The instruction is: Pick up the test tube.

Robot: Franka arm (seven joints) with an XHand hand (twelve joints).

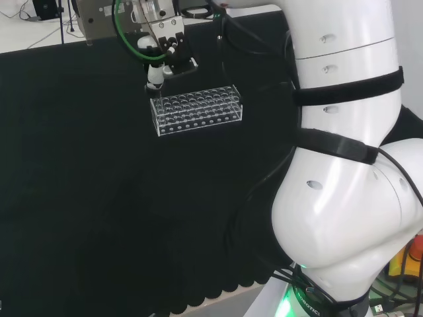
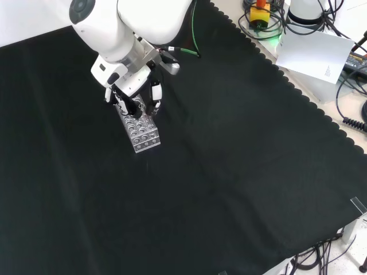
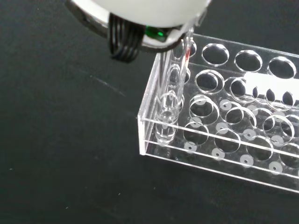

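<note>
While the hand (image 2: pixel 133 86) curls its fingers over one clear rack (image 2: pixel 139 126) at upper left, one test tube (image 3: pixel 169 109) stands in a corner hole; I cannot tell if it is gripped.

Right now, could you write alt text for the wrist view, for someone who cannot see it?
A clear glass test tube stands in a corner hole of a clear plastic rack with rows of round holes, which sits on black cloth. A blurred white and black part of the robot hand hangs close over the tube's upper end.
</note>
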